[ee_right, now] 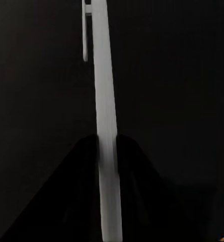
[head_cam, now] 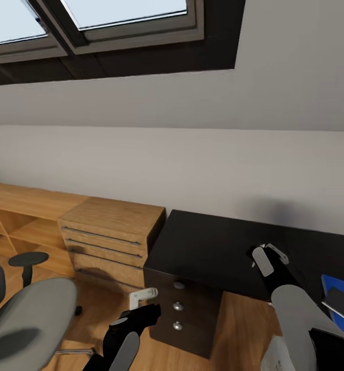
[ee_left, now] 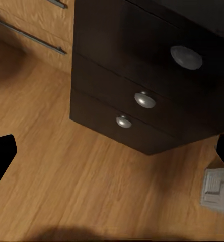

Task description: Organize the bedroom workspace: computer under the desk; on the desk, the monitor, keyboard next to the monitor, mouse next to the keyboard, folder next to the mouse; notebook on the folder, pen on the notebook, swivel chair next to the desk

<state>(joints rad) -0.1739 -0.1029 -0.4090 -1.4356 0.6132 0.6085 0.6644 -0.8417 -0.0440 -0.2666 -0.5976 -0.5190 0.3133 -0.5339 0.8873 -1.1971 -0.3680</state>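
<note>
The right end effector [head_cam: 269, 253] is held above the black cabinet surface [head_cam: 213, 247], its fingers closed on the pale pen [ee_right: 105, 151], which projects straight out between them over the dark top. To its right, near the picture's edge, the blue folder [head_cam: 330, 286] is seen with the dark notebook [head_cam: 343, 304] lying on it. The left end effector [head_cam: 142, 296] hangs low before the silver drawer knobs [ee_left: 145, 99], jaws spread wide and empty. The swivel chair [head_cam: 33, 314] stands at near left, beside the wooden drawer unit [head_cam: 110, 237].
</note>
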